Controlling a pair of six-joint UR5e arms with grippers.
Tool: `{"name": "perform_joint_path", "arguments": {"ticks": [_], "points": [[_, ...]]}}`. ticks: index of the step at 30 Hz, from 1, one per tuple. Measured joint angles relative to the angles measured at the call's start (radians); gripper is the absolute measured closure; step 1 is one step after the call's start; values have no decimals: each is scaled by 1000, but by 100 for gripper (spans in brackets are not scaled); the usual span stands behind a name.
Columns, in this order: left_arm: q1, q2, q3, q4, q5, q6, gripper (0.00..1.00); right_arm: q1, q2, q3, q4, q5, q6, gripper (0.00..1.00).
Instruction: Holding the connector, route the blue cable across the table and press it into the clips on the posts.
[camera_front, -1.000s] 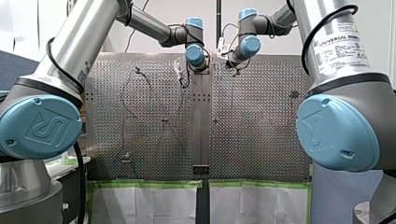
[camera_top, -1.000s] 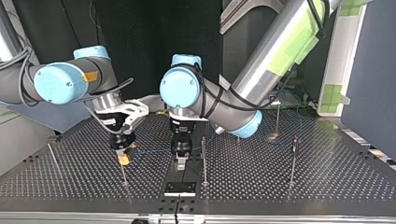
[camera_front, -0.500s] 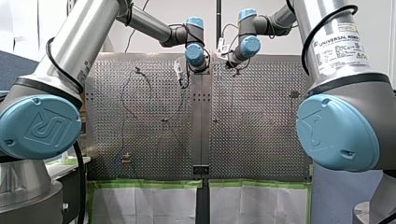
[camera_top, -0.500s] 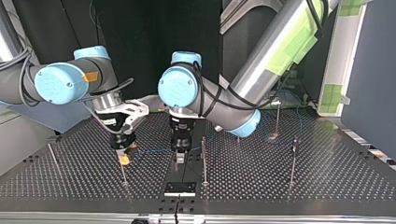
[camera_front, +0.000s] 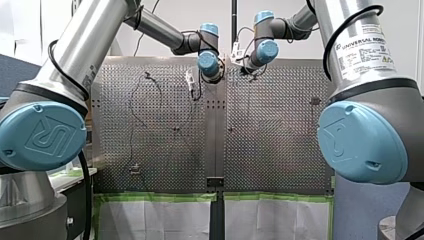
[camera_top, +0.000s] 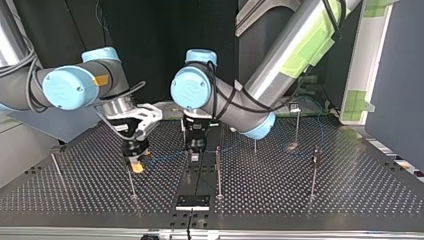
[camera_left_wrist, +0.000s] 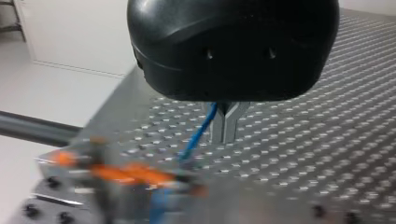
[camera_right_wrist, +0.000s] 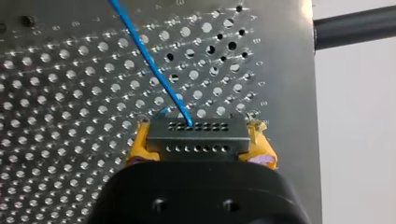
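In the right wrist view my right gripper (camera_right_wrist: 198, 154) has its yellow pads shut on the dark connector (camera_right_wrist: 196, 140). The blue cable (camera_right_wrist: 149, 60) runs out of the connector's face across the perforated table. The top view shows this gripper (camera_top: 136, 165) left of centre, just above the table (camera_top: 350, 190). From it the cable (camera_top: 165, 157) leads to my left gripper (camera_top: 194, 156) at the middle strip. In the left wrist view the metal fingers (camera_left_wrist: 227, 123) stand together, shut, with the blue cable (camera_left_wrist: 198, 135) caught at them. The orange clip of a nearby post shows blurred in front.
Thin posts stand on the table in the top view: one (camera_top: 218, 170) right beside my left gripper, one (camera_top: 131, 182) before my right gripper, and others (camera_top: 314, 170) (camera_top: 296, 122) further right. A black plate (camera_top: 192, 201) is fixed near the front edge.
In the top view my left gripper has moved back, away from the black plate, and its elbow has swung. My right gripper with the connector has shifted slightly the same way.
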Motion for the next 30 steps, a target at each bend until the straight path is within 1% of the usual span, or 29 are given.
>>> {"name": "perform_joint_path", "arguments": {"ticks": [3, 7, 12, 17, 22, 24, 27, 30], "points": [[-8, 3, -31, 6, -1, 1, 100, 1, 0, 11, 0, -1, 1, 100], [-19, 9, -74, 33, -7, 3, 100, 1, 0, 39, -1, -1, 2, 100], [-29, 11, -127, 79, -38, 0, 100, 3, 0, 84, -3, 0, -2, 100], [-28, 11, -182, 133, -47, -4, 100, 3, 0, 135, -6, 1, -5, 100], [-26, 10, -234, 185, -42, -4, 100, -1, 0, 187, -7, 6, -7, 100], [-24, 10, -258, 209, -36, -2, 100, -4, 0, 208, -11, 12, -10, 100], [-20, 4, -292, 242, -19, 1, 100, -9, 0, 238, -29, 17, -12, 100], [-18, -15, -323, 274, 5, 7, 100, -14, 0, 266, -53, 20, -5, 100]]}}
